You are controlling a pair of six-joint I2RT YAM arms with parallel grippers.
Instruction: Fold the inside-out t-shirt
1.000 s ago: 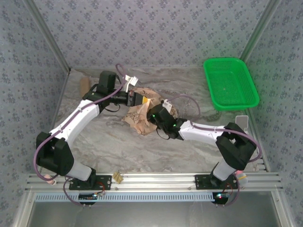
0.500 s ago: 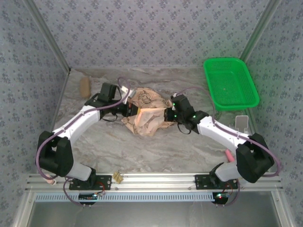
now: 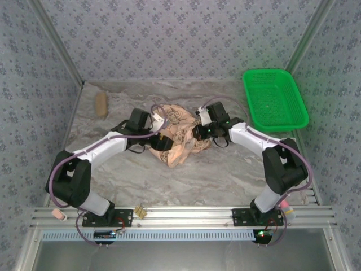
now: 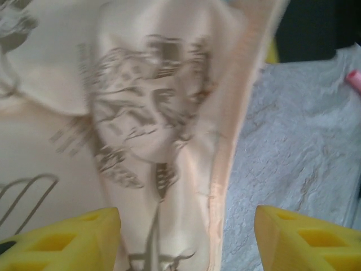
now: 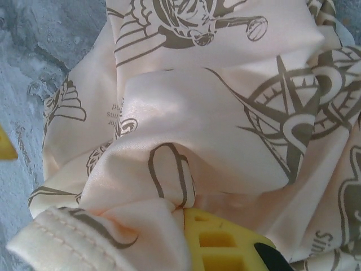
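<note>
The inside-out t-shirt (image 3: 179, 134) lies bunched in a heap at mid-table, pale cream-pink cloth with dark brown compass prints. At the heap's left side is my left gripper (image 3: 160, 139). In the left wrist view its yellow fingers (image 4: 63, 239) stand wide apart, and the t-shirt (image 4: 152, 124) with its stitched hem lies loose between them, so the left gripper (image 4: 186, 243) is open. My right gripper (image 3: 199, 132) is at the heap's right edge. In the right wrist view it (image 5: 189, 210) is shut on a fold of the t-shirt (image 5: 225, 113), one yellow finger (image 5: 225, 243) showing under the cloth.
A green plastic basket (image 3: 274, 99) stands at the back right. A small brown object (image 3: 101, 104) lies at the back left near the wall. Bare marbled table (image 3: 220, 175) stretches in front of the heap. Patterned walls close in the back and both sides.
My left gripper has opened, let go of the cloth and come nearer along the heap's left side. My right gripper has swung right and back and shut on the shirt's right edge.
</note>
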